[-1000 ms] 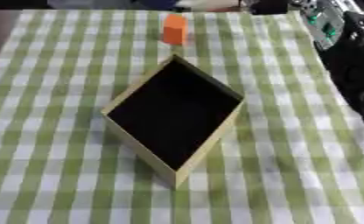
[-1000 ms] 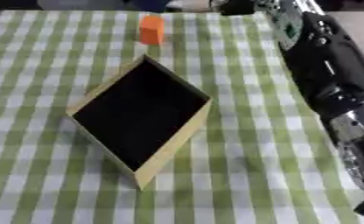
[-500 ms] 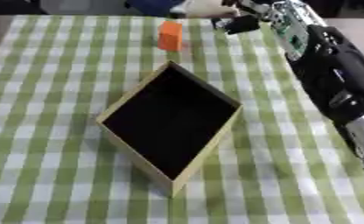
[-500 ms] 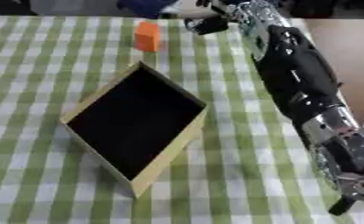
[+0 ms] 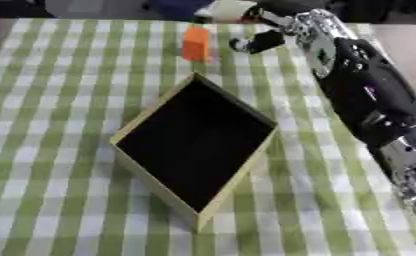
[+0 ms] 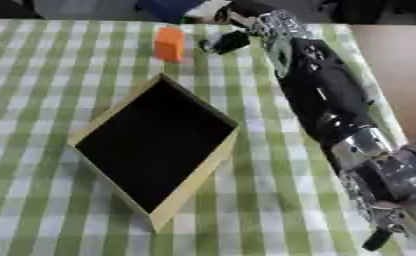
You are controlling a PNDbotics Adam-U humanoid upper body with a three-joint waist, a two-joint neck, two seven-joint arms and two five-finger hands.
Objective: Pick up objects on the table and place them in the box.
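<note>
An orange block (image 5: 196, 44) stands upright on the green checked cloth near the table's far edge. In front of it, mid-table, lies an open tan box (image 5: 233, 185) with a black inside, turned corner-on; nothing shows in it. My right arm runs up the right side, and its hand (image 5: 257, 41) hovers at the far edge, just right of the orange block and apart from it. A pale thing (image 5: 222, 10) lies at the far edge close to the hand; whether the hand touches it is unclear. My left hand shows in neither view.
A blue thing (image 5: 172, 7) sits past the cloth's far edge, left of the pale one. My forearm (image 6: 321, 95) covers the table's right strip. Bare checked cloth (image 5: 45, 100) lies left of the box and in front of it.
My right arm has swung in from the right edge toward the far middle; its hand now sits beside the orange block. The box and the block have not moved.
</note>
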